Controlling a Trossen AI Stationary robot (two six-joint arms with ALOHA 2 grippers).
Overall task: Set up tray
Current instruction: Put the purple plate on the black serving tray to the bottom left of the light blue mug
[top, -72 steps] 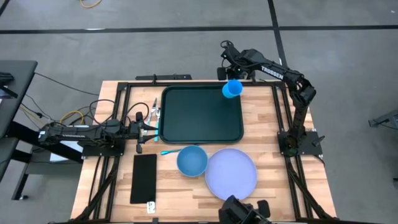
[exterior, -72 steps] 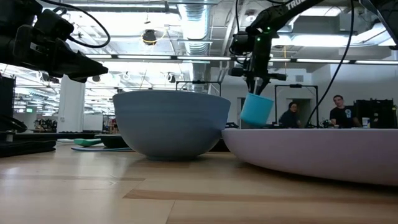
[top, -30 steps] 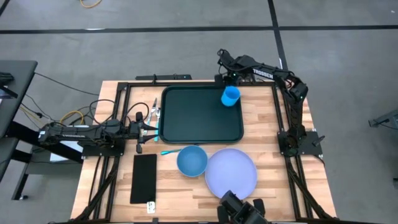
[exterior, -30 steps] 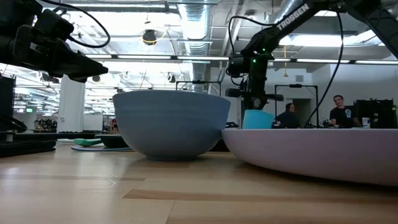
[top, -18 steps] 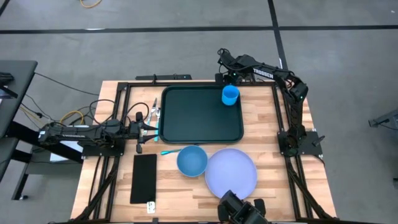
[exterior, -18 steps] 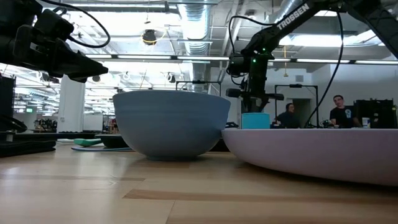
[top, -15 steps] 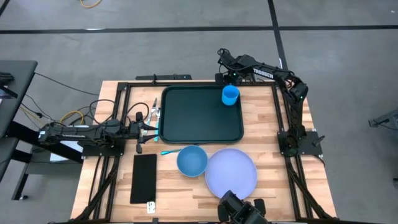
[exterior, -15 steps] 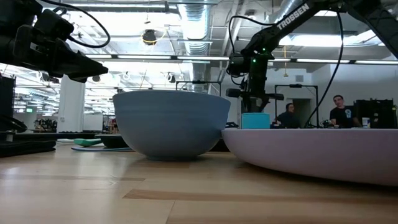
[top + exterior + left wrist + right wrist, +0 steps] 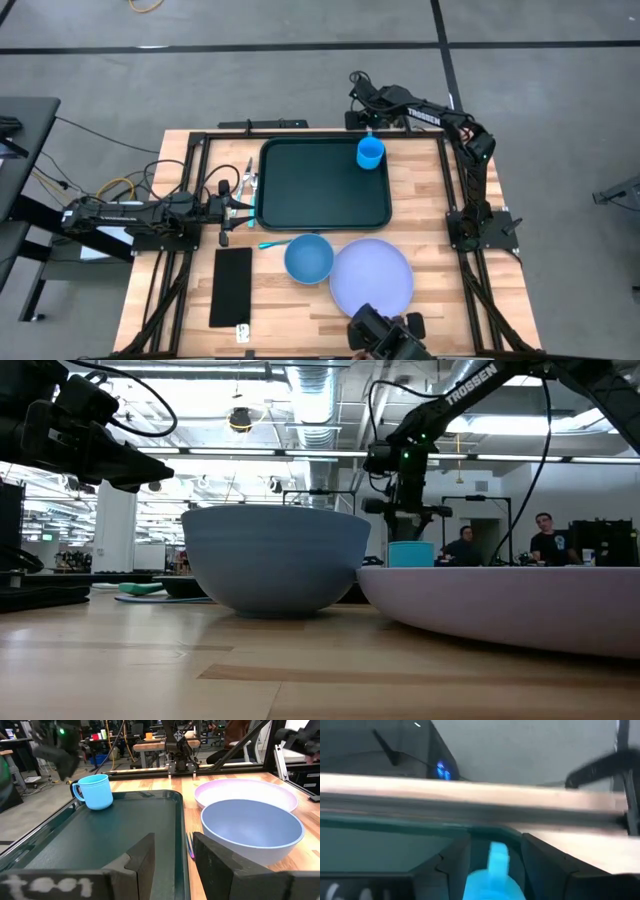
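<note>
Since the earlier frames the right gripper [image 9: 368,124] has set down the small blue plastic mug [image 9: 370,153] and lifted off it, fingers now parted and empty. The mug stands upright in the far right corner of the large dark green-black rectangular tray [image 9: 320,195]. Best to withdraw straight up, clear of the handle. "TROSSEN" reads on the right arm. The left gripper [image 9: 240,192] waits open beside the tray.

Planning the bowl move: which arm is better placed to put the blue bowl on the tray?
Left, probably: the left gripper waits beside the tray, closer to the blue bowl; the right gripper is above the cup.
</note>
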